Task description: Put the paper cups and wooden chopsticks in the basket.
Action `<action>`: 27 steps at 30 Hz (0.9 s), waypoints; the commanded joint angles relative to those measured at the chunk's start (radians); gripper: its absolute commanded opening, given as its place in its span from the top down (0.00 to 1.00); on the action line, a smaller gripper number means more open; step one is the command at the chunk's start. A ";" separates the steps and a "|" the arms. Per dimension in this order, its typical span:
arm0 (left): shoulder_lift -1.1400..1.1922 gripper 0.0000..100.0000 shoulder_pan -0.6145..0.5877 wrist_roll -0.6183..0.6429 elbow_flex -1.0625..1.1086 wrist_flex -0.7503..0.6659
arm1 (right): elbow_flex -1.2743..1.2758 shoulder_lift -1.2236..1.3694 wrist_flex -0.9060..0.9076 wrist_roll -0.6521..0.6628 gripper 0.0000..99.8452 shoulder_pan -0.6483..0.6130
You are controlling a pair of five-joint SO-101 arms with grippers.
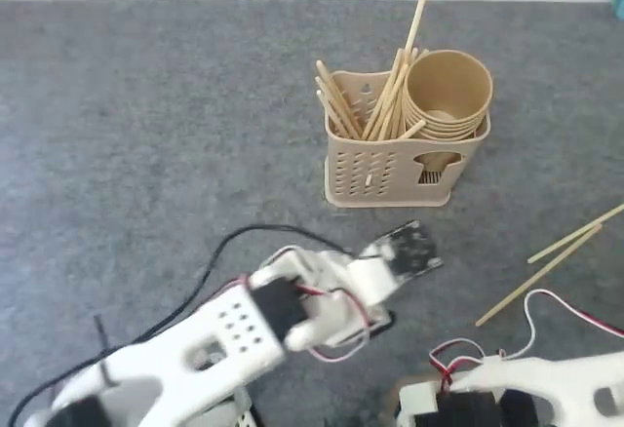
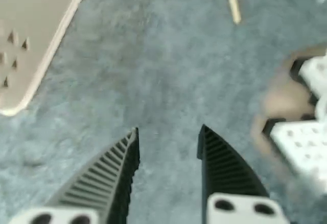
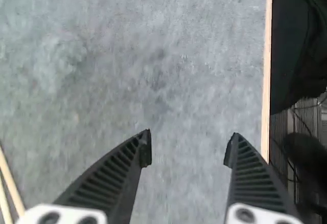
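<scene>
The paper cups (image 1: 448, 96) sit nested as one stack in one compartment of the basket (image 1: 390, 178). A bundle of wooden chopsticks (image 1: 375, 105) stands tilted in the adjoining compartment, several leaning against the stack. Cup stage: judged complete, since every cup visible is in the basket. Chopstick stage: judged incomplete, since at least two loose chopsticks (image 1: 551, 263) lie flat on the counter (image 1: 146, 105), well apart from the basket and near the right arm (image 1: 546, 388). The left tool (image 2: 168, 137) hangs over bare counter near the basket's front wall, fingers spread, gripping nothing. The right tool (image 3: 189, 142) is likewise spread and empty. The high view gives the basket's contents and the lie of the loose chopsticks. The left wrist view gives instead the gap between its fingers, a corner of the basket wall and one chopstick end. The right wrist view places the loose chopsticks just beside its own tool and shows the counter's wooden edge strip (image 3: 265, 70) close by
</scene>
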 commanded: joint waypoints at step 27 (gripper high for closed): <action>1.079 0.82 0.199 0.339 -0.779 -0.534 | -0.242 0.874 -0.664 0.005 0.77 0.010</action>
